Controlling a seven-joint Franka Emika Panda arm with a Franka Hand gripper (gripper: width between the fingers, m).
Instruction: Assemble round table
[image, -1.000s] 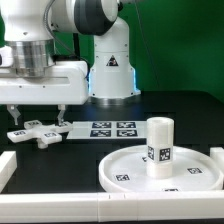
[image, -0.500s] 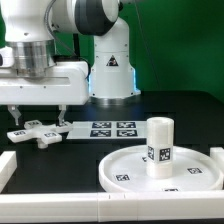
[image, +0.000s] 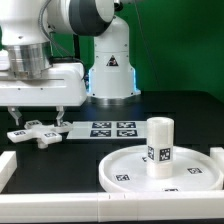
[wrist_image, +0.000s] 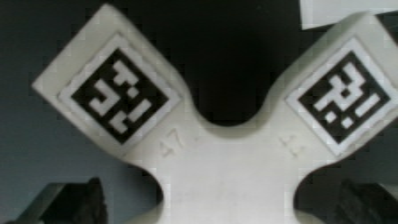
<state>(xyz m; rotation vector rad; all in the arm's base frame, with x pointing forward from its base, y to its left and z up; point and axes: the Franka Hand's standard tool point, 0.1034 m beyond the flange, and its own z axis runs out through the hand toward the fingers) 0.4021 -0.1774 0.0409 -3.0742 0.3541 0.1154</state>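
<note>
The white cross-shaped base (image: 35, 131) stands on the black table at the exterior view's left. My gripper (image: 36, 116) hangs directly over it, fingers open and spread to either side of it, holding nothing. In the wrist view the base (wrist_image: 222, 140) fills the picture, with two tagged arms, and my dark fingertips (wrist_image: 71, 200) show on both sides of its body. The round disc (image: 160, 170) lies at the front right of the exterior view. The short cylinder leg (image: 160, 146) stands upright in the disc's middle.
The marker board (image: 105, 130) lies flat right of the base. White border blocks run along the front edge (image: 60, 205) and stand at the exterior view's left (image: 5, 170) and right (image: 217, 158). The arm's white pedestal (image: 112, 70) stands behind.
The arm's upper links have shifted slightly toward the exterior view's left; the gripper stays over the base, and the parts have not moved.
</note>
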